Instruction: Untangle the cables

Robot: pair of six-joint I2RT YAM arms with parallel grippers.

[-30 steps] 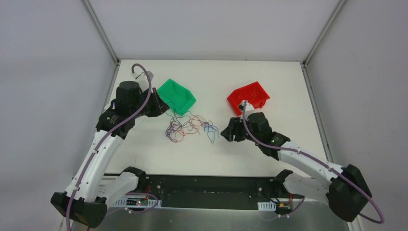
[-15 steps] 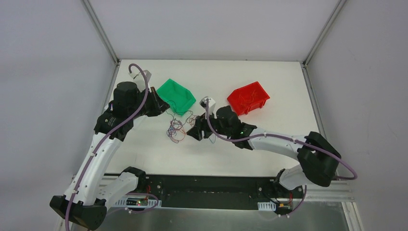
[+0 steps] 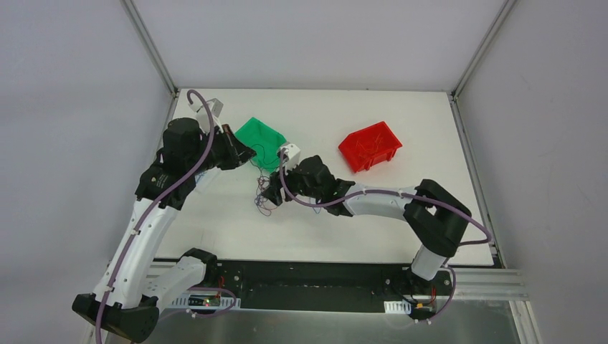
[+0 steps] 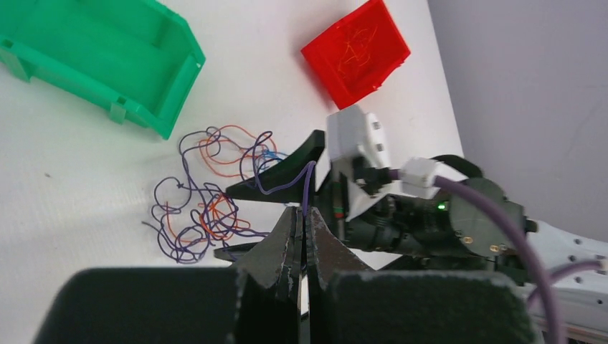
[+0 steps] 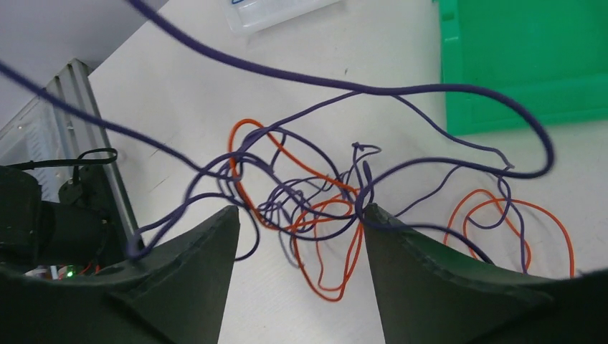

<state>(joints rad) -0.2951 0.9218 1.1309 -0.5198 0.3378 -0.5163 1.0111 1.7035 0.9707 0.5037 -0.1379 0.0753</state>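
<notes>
Swinging over from the red bin [image 3: 370,147] within the last second, the right hand [image 3: 269,192], jaws spread, now straddles the cables [image 3: 262,203] bunched on the table [image 3: 323,115] beside the green bin [image 3: 267,140], while the left hand [image 4: 301,228] stays clamped on a purple strand [image 4: 307,188], apparently setting up a pull-apart.
</notes>
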